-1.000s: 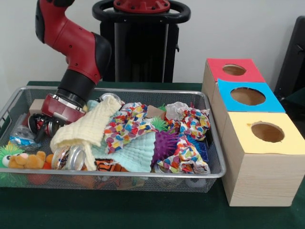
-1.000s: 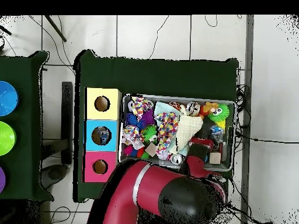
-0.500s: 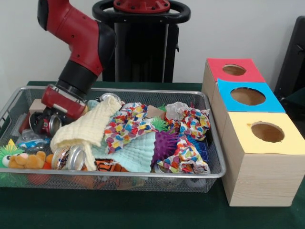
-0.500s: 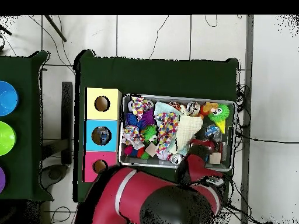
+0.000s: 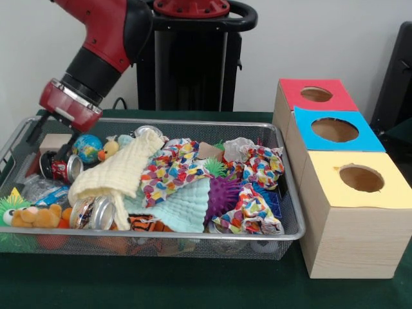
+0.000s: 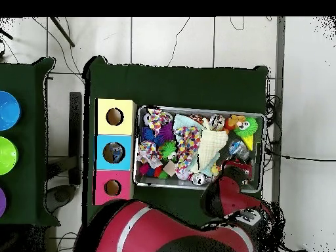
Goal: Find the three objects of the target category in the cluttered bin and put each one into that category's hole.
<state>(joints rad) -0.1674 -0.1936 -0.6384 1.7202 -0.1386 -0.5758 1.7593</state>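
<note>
The wire mesh bin (image 5: pixel 193 237) is full of clutter; it also shows in the overhead view (image 6: pixel 197 109). A clear creased bottle with a blue label (image 5: pixel 40 191) lies at the bin's left end. Another clear crumpled plastic piece (image 5: pixel 238 148) sits at the back right among patterned cloths. A third bottle does not show. My gripper (image 5: pixel 46 147) hangs open and empty above the bin's far left corner, over a red can (image 5: pixel 61 168). In the overhead view the arm hides it. The blue-topped box's hole (image 5: pixel 335 130) is to the right of the bin and shows overhead too (image 6: pixel 113 153).
A cream cloth (image 5: pixel 119 174), a mint cloth, patterned cloths, a purple spiky ball (image 5: pixel 225 193), a silver can (image 5: pixel 93 212), a globe ball (image 5: pixel 87 147) and plush toys fill the bin. The red-topped box (image 5: pixel 315 94) and the yellow-topped box (image 5: pixel 360 178) flank the blue one.
The arm has lifted up and back toward the bin's far left corner, and the gripper has come out of the clutter empty. The globe ball and a small yellow toy now show.
</note>
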